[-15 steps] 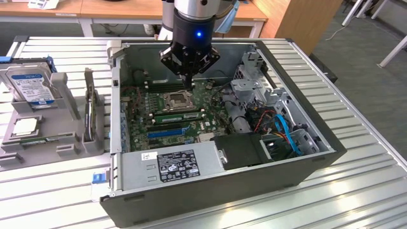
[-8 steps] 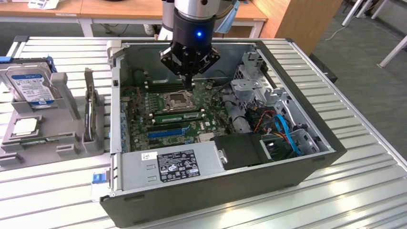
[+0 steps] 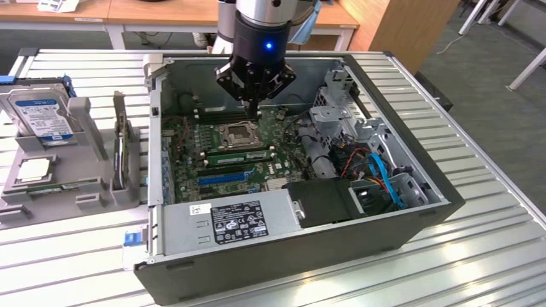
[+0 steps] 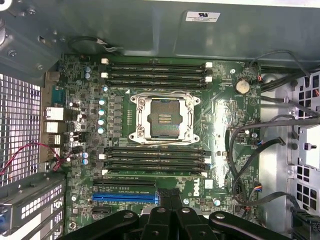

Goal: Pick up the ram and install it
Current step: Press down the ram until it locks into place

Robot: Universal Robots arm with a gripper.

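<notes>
My black two-fingered gripper (image 3: 250,110) hangs inside the open dark grey computer case (image 3: 298,268), which lies on its side on the ribbed silver metal desk (image 3: 477,256). The fingers are pressed together and I see nothing between them. In the wrist view the gripper (image 4: 170,200) shows as two black fingers side by side, with the long blue expansion slot (image 4: 125,197) on the green motherboard (image 4: 225,115) just beyond their tips.

In the exterior view the fingertips are high above the motherboard, near the square silver processor socket (image 3: 236,135). The socket (image 4: 164,118) sits between two groups of long black memory slots, one on either side (image 4: 157,75) (image 4: 155,160). I cannot tell whether any slot already carries a stick.

The ram (image 3: 53,189), as far as I can make it out, is the long narrow green circuit-board stick lying in the grey moulded plastic holder (image 3: 94,192) on the desk, outside the case at the exterior view's left and well apart from my gripper. Just beyond it in the same holder lies the square silver processor chip (image 3: 34,169), and further back leans the silver hard drive with a blue-white label (image 3: 38,115). A grey power supply box with a black label (image 3: 230,220) fills the near corner of the case
</notes>
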